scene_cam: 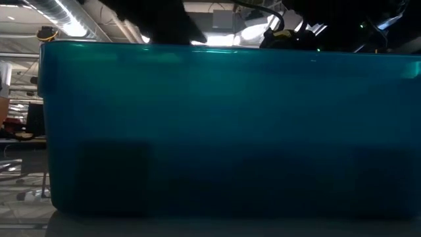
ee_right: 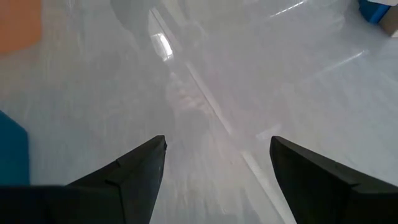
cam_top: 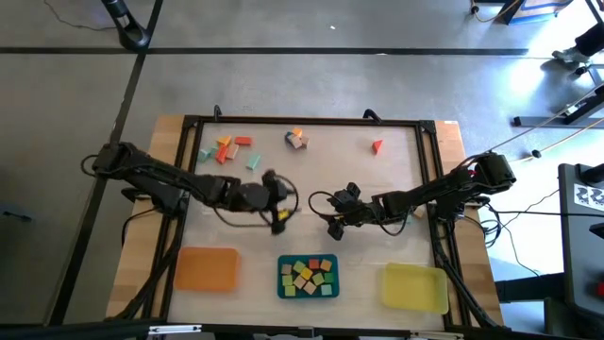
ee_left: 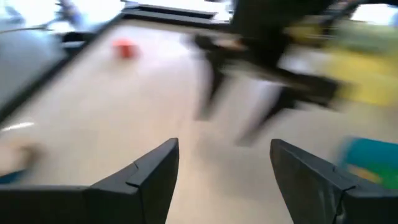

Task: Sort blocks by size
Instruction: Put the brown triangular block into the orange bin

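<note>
Left tool (cam_top: 280,210) sits over the middle of the desk (cam_top: 311,179) with its fingers (ee_left: 152,171) spread wide, nothing between them. Right tool (cam_top: 332,210) is just across from it, also near the middle, fingers (ee_right: 140,165) apart and empty over bare desk surface.

The blocks are split up. A bunch of mixed-colour blocks (cam_top: 309,276) lie packed in the teal tray (cam_top: 283,289) at the front edge, between the orange tray (cam_top: 206,268) and the yellow tray (cam_top: 415,286). A loose cluster of orange, red and mint blocks (cam_top: 229,149) lies at the far left of the desk, a couple more (cam_top: 297,140) near the far middle, and a single red block (cam_top: 377,145) is off to the far right. The low view is mostly filled by the teal tray's wall.
</note>
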Robot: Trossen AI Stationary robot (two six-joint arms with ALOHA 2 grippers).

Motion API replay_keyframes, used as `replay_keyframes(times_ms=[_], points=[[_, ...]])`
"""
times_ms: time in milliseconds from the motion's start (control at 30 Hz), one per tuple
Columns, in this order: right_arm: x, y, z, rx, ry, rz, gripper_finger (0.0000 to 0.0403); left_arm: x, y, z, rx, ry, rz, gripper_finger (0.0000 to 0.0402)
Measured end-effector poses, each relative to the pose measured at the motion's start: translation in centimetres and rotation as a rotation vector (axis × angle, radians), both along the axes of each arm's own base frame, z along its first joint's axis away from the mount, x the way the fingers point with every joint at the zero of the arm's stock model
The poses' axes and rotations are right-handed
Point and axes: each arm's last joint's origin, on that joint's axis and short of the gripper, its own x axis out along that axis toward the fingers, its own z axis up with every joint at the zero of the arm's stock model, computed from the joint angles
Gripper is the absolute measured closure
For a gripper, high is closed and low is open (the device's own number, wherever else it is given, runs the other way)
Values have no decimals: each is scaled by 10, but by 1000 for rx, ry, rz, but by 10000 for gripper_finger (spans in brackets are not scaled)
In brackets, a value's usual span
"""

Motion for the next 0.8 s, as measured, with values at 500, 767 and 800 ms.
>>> replay_keyframes(times_ms=[500,767,800], points=[[0,0,0,-7,-1,-7,117,1,108,-24,43,130,383,165],[0,0,0,-25,1,4,117,4,161,-48,-5,158,456,165],[0,0,1,-26,0,3,117,4,168,-51,-14,159,464,165]])
